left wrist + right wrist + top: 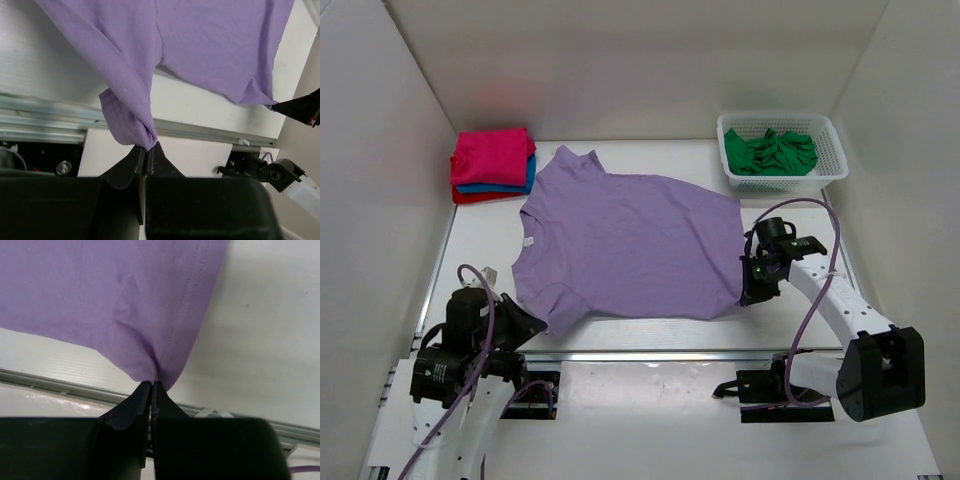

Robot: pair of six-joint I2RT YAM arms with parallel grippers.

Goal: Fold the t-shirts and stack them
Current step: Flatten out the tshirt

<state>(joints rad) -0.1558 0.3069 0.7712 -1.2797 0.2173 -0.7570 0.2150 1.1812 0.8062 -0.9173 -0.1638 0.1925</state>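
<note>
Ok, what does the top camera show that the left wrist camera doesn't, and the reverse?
Only top: the folded pink, blue and red stack far left, and the basket holding a green shirt. Only left wrist: the left tool pinched shut on a bunched sleeve of the purple shirt. Both: that shirt spread on the table, and the metal rail along the near edge.

On table (480, 235), spread t-shirt (630, 240) central; folded stack (492, 165) back left; basket (785, 182) back right.
</note>
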